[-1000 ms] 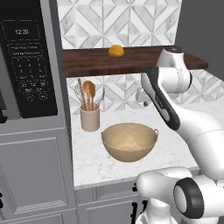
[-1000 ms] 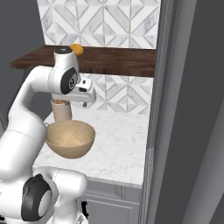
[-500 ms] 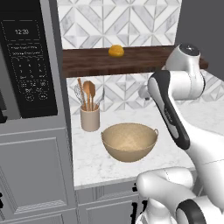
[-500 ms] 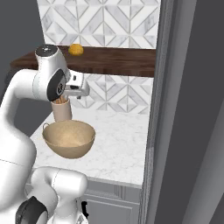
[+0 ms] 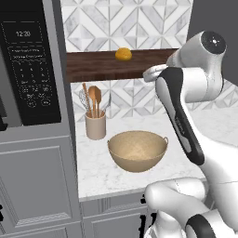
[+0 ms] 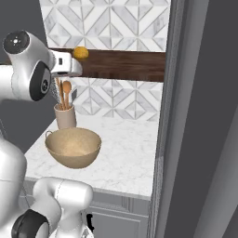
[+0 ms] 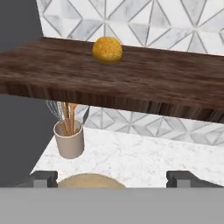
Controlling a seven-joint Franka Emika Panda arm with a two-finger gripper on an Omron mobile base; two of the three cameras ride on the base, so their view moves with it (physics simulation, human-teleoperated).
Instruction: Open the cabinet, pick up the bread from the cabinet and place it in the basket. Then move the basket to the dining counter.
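rising over the last second, the arm has lifted the gripper from beside the crock up to the cabinet board, jaws spread wide and empty. the bread sits on that board, farther in; the basket waits below on the worktop. reaching for the bread looks next.

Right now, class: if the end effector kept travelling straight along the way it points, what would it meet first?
Probably the front edge of the cabinet, just below the bread; depth is hard to judge.
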